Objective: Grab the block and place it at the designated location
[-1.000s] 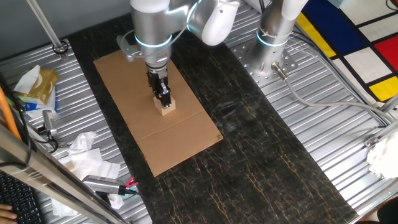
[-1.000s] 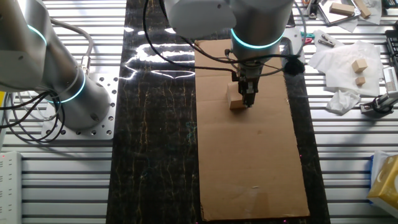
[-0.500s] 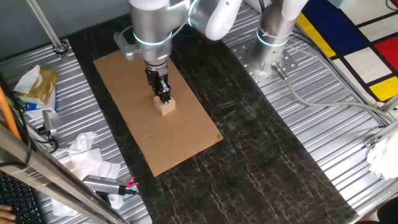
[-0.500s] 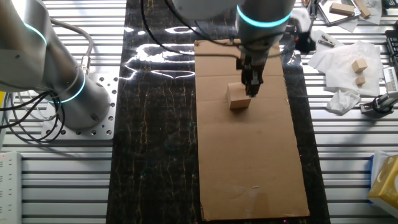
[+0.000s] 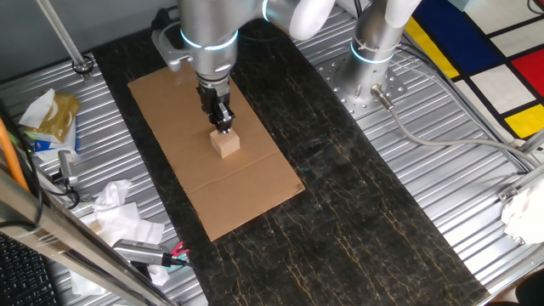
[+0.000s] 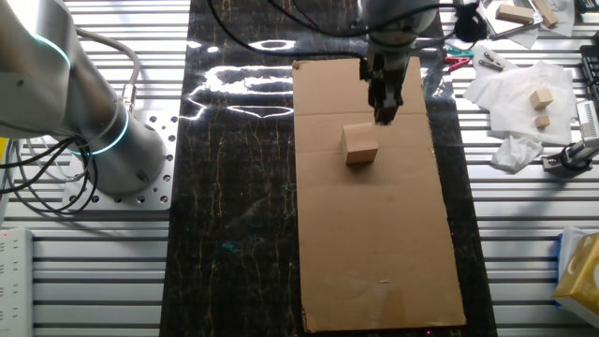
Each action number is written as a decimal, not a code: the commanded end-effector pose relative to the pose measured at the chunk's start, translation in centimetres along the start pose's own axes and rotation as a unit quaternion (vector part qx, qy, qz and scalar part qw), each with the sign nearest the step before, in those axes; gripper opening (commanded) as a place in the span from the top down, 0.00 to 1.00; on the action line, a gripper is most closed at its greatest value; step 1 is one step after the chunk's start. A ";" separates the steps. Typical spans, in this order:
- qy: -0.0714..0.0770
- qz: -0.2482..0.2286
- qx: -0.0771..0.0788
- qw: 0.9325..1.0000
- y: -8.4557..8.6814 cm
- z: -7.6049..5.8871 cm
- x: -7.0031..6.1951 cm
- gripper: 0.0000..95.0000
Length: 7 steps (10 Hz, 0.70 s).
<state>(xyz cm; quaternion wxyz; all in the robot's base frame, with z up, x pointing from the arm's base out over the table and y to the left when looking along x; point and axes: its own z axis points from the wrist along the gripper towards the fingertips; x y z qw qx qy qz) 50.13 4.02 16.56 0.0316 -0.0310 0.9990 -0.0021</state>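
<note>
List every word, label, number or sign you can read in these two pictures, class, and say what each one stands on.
None can be read.
The block has plain faces, and the cardboard sheet shows no print.
The yellow packet at the table's edge may carry print, but it is too small and blurred to read.

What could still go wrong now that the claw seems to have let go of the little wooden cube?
The gripper hangs well above the block on the cardboard sheet, so only a move back down might nudge the block. Also, the block hides any mark beneath it, so placement accuracy cannot be confirmed.
</note>
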 end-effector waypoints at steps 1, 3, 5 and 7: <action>0.006 0.016 0.001 1.000 0.4 -0.7 0.1 1.00; 0.004 0.028 -0.002 1.000 0.5 -0.9 0.1 1.00; 0.007 0.031 -0.002 0.999 0.5 -1.1 0.2 1.00; 0.008 0.026 -0.003 1.000 0.5 -1.1 0.2 1.00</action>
